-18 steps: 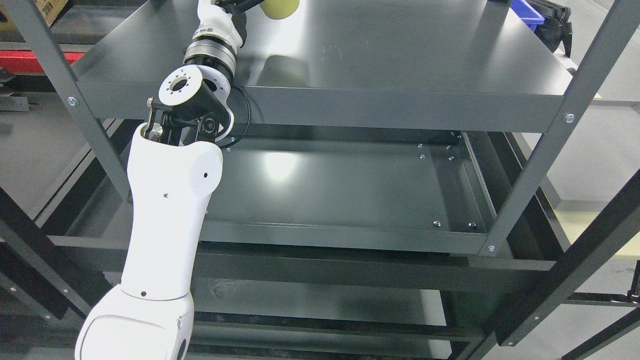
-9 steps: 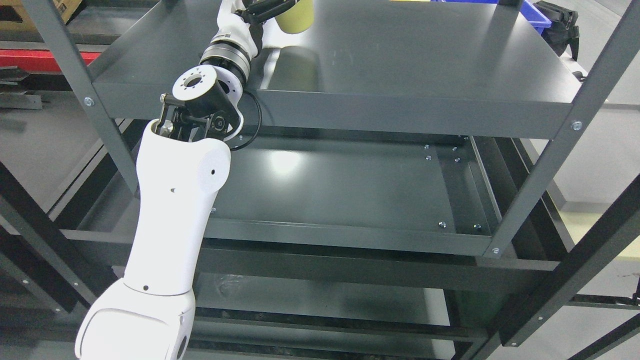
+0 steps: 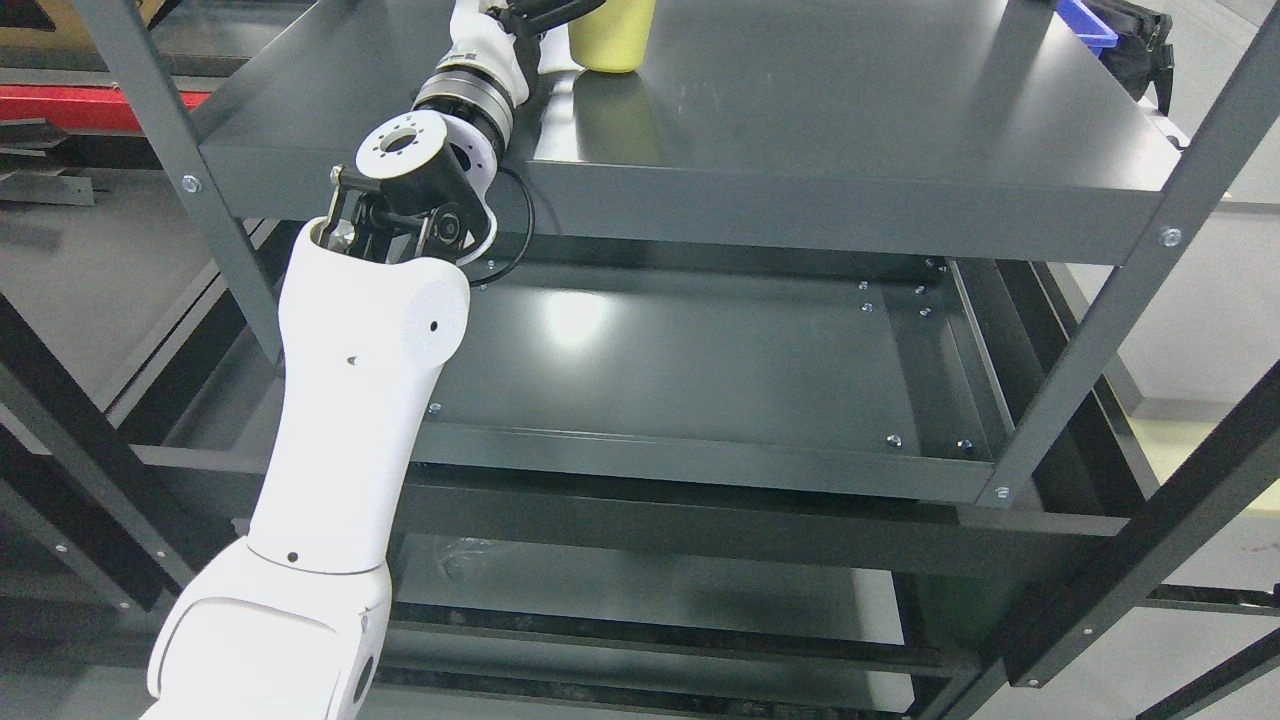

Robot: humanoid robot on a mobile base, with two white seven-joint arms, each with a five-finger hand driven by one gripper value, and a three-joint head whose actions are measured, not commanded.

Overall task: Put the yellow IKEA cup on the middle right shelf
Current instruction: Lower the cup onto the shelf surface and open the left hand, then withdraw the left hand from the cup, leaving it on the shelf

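You are looking down at a big dark gray metal shelf rack with several flat shelves, one under the other. The shelf nearest the top of the picture is the one that matters right now. The shelf below it has nothing on it that you can see, and a bit of a blue bin pokes in at the top right corner. Your long white left arm comes up from the lower left and reaches over the front edge of that high shelf. The left hand is right at the top edge of the picture, so you see only part of it. Its dark fingers are letting go of the yellow cup. The cup stands upright, and its bottom looks like it is touching the shelf. It sits toward the left and middle of that shelf, not the right side. So the carrying looks nearly done. What is left, I think, is to pull the arm back out. Your right arm does not show.
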